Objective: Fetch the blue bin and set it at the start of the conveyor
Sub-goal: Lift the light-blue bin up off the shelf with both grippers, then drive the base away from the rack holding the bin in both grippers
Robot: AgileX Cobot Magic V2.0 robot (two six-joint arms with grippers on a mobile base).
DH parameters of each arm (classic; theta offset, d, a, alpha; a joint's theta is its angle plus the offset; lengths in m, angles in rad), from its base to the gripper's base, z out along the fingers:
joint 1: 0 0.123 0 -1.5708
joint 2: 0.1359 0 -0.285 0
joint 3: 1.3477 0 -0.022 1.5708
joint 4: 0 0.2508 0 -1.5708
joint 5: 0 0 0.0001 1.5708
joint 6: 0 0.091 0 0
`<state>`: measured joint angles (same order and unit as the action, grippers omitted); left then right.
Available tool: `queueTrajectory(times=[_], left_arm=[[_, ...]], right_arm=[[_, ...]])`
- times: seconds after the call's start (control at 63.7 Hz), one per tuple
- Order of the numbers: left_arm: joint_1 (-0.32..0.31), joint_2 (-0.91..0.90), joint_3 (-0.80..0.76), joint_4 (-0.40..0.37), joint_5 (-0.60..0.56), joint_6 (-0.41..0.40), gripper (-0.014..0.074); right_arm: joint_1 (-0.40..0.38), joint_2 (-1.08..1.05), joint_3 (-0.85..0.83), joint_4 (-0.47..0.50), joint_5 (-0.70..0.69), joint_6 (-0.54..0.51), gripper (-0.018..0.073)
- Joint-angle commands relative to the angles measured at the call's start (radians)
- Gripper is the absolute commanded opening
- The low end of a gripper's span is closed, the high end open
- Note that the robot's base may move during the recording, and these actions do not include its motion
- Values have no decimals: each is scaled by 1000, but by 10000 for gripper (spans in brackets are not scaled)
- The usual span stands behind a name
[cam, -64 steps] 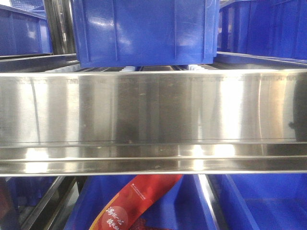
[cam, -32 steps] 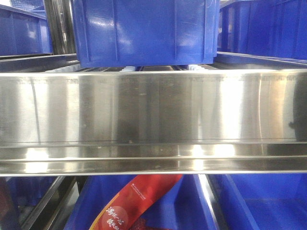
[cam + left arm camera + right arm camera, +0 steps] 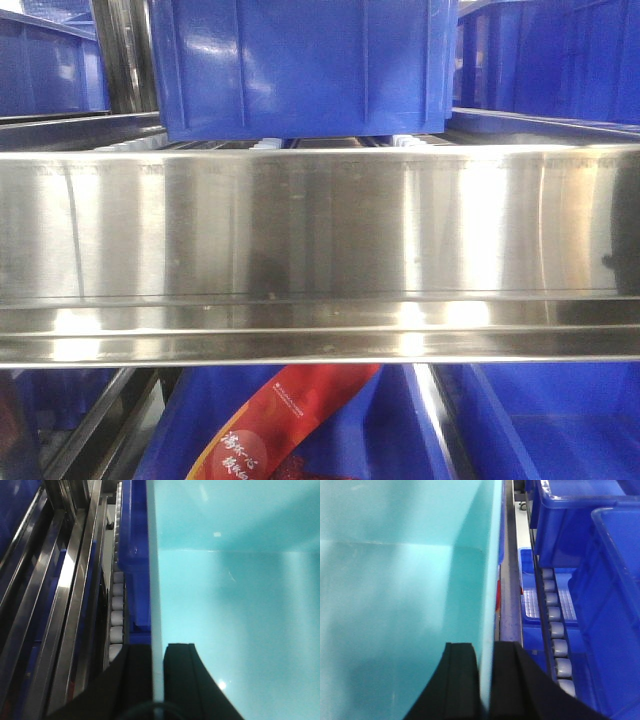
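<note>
The blue bin, a pale cyan tub, fills the left wrist view [image 3: 235, 595] and the right wrist view [image 3: 395, 595]; I see its empty inside. My left gripper [image 3: 157, 652] is shut on the bin's left wall, one black finger inside and one outside. My right gripper [image 3: 485, 652] is shut on the bin's right wall in the same way. The bin and both grippers do not show in the front view. The conveyor start is out of view.
A stainless-steel shelf rail [image 3: 320, 250] spans the front view. A dark blue crate [image 3: 300, 65] stands above it and a red packet [image 3: 280, 425] lies in a crate below. Roller tracks [image 3: 116, 615] [image 3: 555, 630] and dark blue crates [image 3: 600, 555] flank the bin.
</note>
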<state>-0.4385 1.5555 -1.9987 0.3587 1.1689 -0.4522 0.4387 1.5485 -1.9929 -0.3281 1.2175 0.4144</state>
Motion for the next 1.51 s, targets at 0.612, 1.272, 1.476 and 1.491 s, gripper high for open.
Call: queueTrajectory(times=[0.612,1.272,1.476,1.491], left_arm=[[-3,-4,-12,14,-43,6,-111],[-3,-4,-12,14,-43,6,-111],[-3,-4,-12,14,-43,6,-111],[-3,-4,-12,14,-43,6,-111]], right_arm=[[0,-13,-11,-70,-104,-12,-153],[0,-13,-11,-54,-127,-12,-153],[0,-13,-11,-54,-127,-12,-153],[0,-13,-11,-54,-127,-12,-153]])
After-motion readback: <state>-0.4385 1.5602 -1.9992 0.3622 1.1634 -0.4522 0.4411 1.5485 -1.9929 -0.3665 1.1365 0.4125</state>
